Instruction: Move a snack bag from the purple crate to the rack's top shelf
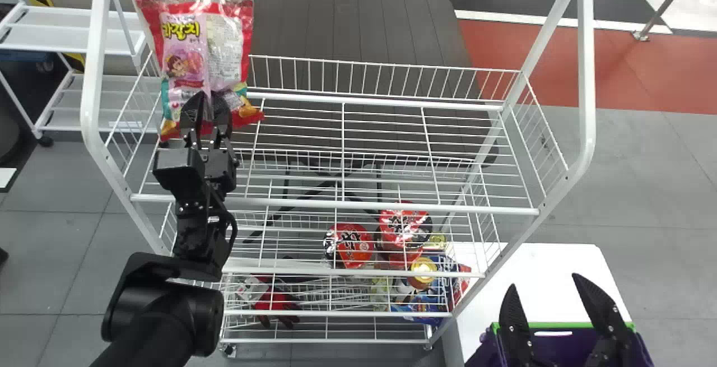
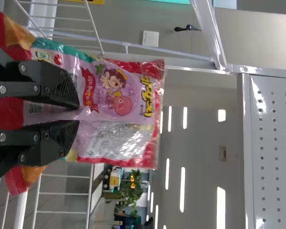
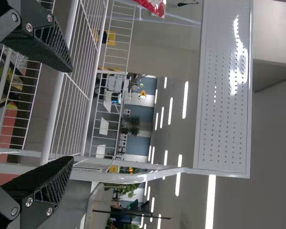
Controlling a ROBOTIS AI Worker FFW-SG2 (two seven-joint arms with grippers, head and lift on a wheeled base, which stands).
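My left gripper point(image 1: 207, 102) is over the left end of the rack's top shelf point(image 1: 336, 204), pinching the lower middle of the pink and red snack bag point(image 1: 183, 56). In the left wrist view, the left gripper point(image 2: 79, 114) has the snack bag point(image 2: 119, 100) between its fingers, the bag reaching past the tips. Whether the bag's bottom touches the shelf, I cannot tell. At the lower right, my right gripper point(image 1: 544, 282) stands open above the purple crate point(image 1: 566, 340). Nothing is between the fingers of the right gripper point(image 3: 72, 113) in its wrist view.
White posts point(image 1: 94, 75) and a wire rim frame the top shelf. Cup noodles point(image 1: 354, 245) and other goods sit on lower levels. The crate is on a white table point(image 1: 532, 266). Behind the rack is a dark slatted table point(image 1: 358, 31); a white cart point(image 1: 61, 31) stands left.
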